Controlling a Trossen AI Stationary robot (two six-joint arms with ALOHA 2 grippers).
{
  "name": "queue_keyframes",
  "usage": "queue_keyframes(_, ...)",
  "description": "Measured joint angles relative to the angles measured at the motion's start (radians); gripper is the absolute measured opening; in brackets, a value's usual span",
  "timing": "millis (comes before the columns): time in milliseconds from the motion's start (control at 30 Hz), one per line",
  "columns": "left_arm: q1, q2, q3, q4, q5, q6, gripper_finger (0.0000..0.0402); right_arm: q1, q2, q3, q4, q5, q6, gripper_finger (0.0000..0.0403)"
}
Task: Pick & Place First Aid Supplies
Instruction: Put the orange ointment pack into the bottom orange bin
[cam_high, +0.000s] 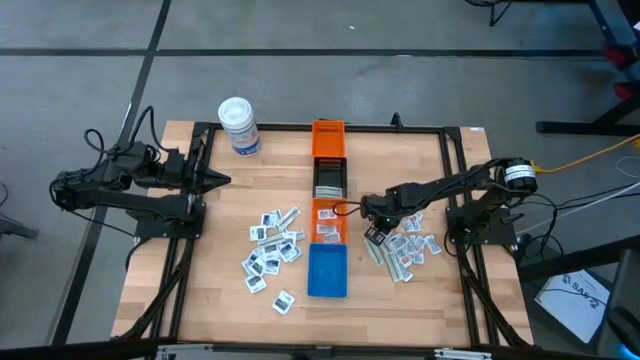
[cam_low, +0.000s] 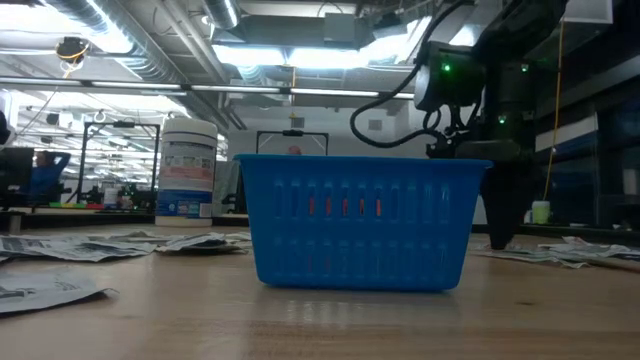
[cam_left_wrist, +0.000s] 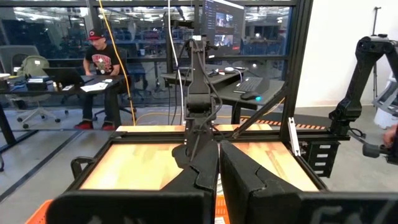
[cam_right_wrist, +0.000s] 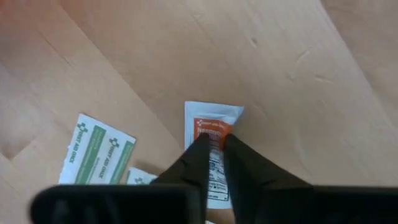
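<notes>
Tabletop's orange bin (cam_high: 328, 220) holds white packets (cam_high: 327, 229).

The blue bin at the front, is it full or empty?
Empty. From above, the blue bin shows only plain blue inside, with no packets visible; the orange bin behind it holds several.

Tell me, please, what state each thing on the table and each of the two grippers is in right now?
Right gripper: lowered to the table, jaws closed on a packet.
Packet with orange print: flat on the wood, pinched.
Left gripper: waiting at the table's left edge, jaws shut, empty.
White tub: upright, lid on.
Blue bin: empty.
Orange bin beside it: holds packets.
Loose packets: scattered flat.
</notes>
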Motion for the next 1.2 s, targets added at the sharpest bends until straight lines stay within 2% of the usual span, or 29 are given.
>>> queue_keyframes(100,0.0,0.0,0.0,0.0,0.0,0.0,0.001,-0.006,-0.006,0.0,0.008,-0.009,-0.017,0.0007)
queue_keyframes(600,0.0,0.0,0.0,0.0,0.0,0.0,0.0009,-0.092,-0.168,0.12,-0.045,0.003,-0.041,0.0003)
queue_keyframes(1000,0.0,0.0,0.0,0.0,0.0,0.0,0.001,-0.254,-0.189,0.364,-0.08,-0.002,-0.223,0.0001)
queue_keyframes(1200,0.0,0.0,0.0,0.0,0.0,0.0,0.0013,-0.293,-0.171,0.478,-0.113,-0.005,-0.301,0.0001)
